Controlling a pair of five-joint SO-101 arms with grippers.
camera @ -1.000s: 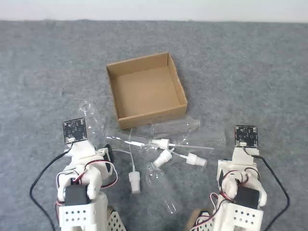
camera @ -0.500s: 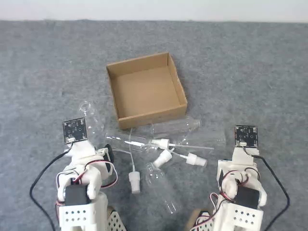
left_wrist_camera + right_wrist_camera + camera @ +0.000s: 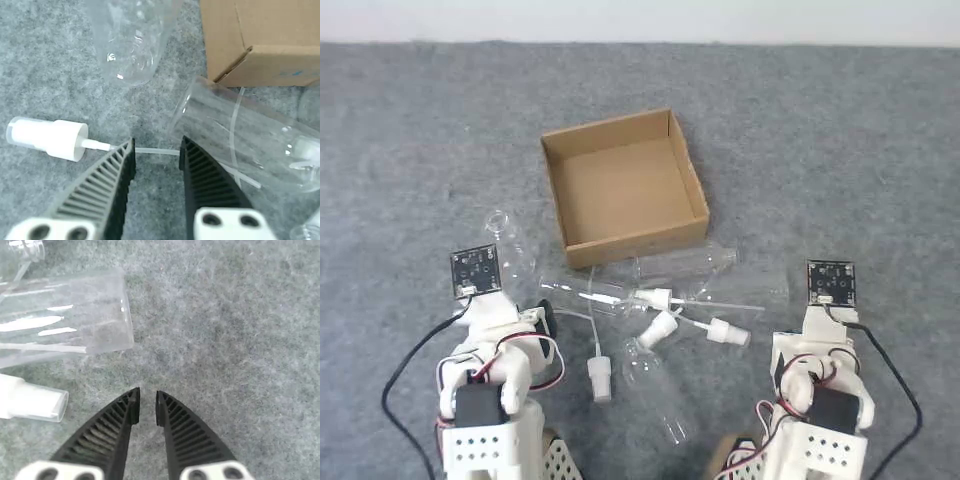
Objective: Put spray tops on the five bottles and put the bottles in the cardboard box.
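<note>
No change over the last second: both arms idle at the table's near edge. Left gripper (image 3: pixel 156 145) parted, empty; right gripper (image 3: pixel 147 395) barely parted, empty. Bottles (image 3: pixel 685 265) and loose spray tops (image 3: pixel 600 378) lie beside the mid-table cardboard box (image 3: pixel 638 243). Task unstarted.

You've got five clear bottles (image 3: pixel 655 392), five spray tops (image 3: pixel 600 378) countable, and one cardboard box (image 3: pixel 640 241).

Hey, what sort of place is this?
Likely a robotics lab tabletop: left arm and right arm at a grey felt-covered table, with a cardboard box, clear bottles and loose spray tops.
</note>
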